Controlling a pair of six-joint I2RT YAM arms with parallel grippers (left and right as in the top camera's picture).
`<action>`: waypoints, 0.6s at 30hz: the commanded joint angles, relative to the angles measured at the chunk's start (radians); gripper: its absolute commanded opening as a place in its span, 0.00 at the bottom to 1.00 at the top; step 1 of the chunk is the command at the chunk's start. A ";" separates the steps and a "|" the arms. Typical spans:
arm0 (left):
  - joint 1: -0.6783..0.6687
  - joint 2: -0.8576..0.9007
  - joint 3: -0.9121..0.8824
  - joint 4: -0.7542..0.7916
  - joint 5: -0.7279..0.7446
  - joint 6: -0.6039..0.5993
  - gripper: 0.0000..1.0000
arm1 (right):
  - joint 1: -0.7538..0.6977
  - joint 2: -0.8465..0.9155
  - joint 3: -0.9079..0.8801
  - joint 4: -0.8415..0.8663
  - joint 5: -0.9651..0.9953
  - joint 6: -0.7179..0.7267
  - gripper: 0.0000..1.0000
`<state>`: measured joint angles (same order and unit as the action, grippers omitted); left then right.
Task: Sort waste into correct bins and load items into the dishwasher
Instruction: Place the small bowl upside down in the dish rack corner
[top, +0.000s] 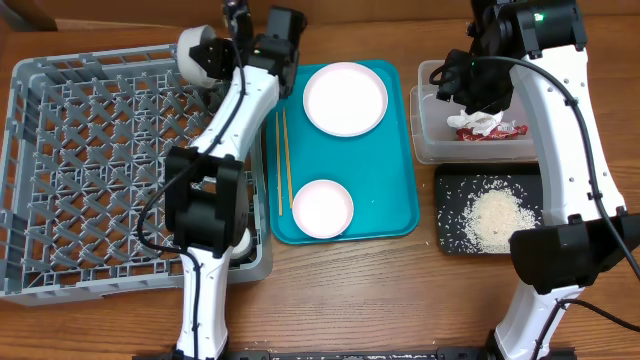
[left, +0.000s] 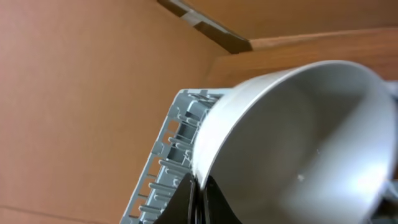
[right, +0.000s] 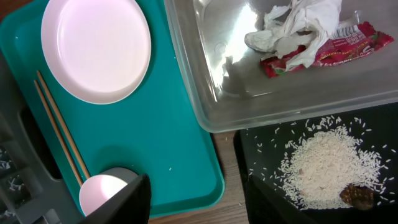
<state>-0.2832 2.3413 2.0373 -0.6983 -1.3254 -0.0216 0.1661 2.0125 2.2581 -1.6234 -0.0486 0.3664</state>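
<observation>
The left gripper (left: 198, 198) has its jaws clamped on the rim of a white bowl (top: 203, 57). This bowl is tipped on its side at the far right corner of the grey dish rack (top: 90, 150). Contact between the bowl and the rack cannot be determined. The right gripper (top: 470, 85) is positioned over the clear plastic tub (top: 430, 150); the width of its jaws cannot be determined. The tub contains a crumpled white napkin (right: 292, 28) touching a red-and-white snack wrapper (right: 348, 46). Just beside the tub, the black tray (top: 450, 180) holds a pile of white rice (top: 495, 215) with a brown bit (right: 356, 196) at its edge. Between the rack and the bins, the teal tray (top: 390, 180) rests on the desk (top: 330, 290). It carries the round plate (top: 345, 98), a second white bowl (top: 322, 208) and the wooden chopsticks (top: 283, 160), which lie along its left side.
</observation>
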 joint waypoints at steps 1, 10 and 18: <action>-0.021 0.015 0.000 -0.051 0.070 -0.027 0.04 | 0.005 -0.008 0.020 -0.002 -0.006 0.003 0.51; -0.024 0.015 0.000 -0.143 0.131 -0.087 0.08 | 0.005 -0.008 0.020 -0.010 -0.006 0.003 0.51; -0.074 0.015 0.000 -0.262 0.597 -0.088 0.21 | 0.005 -0.008 0.020 -0.003 -0.006 0.003 0.50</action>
<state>-0.3359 2.3417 2.0388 -0.9569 -0.9974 -0.0956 0.1661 2.0125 2.2581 -1.6314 -0.0483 0.3660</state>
